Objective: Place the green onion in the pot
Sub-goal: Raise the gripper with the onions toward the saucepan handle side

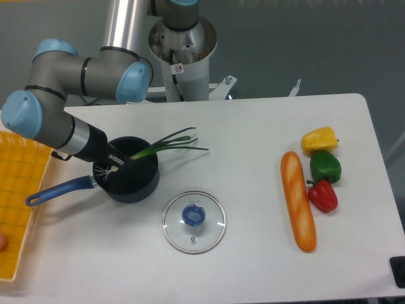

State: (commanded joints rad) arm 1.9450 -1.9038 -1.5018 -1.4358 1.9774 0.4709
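Far left there's an orange tray [22, 190]. Next, the gripper [116, 163] sits low over the pot [130, 180], pinching the whitish end of the green onion [166, 143], whose leaves stick out past the rim to the right. Glass lid [193, 221] sits in front, then bread [297, 200] and three peppers [324, 166].

- Bright, even overhead light, pretty soft overall.
- Only faint shadows on the white rectangular table [253, 190].
- Slight glare on the round clear glass lid [194, 222].
- Focus okay, a bit grainy.
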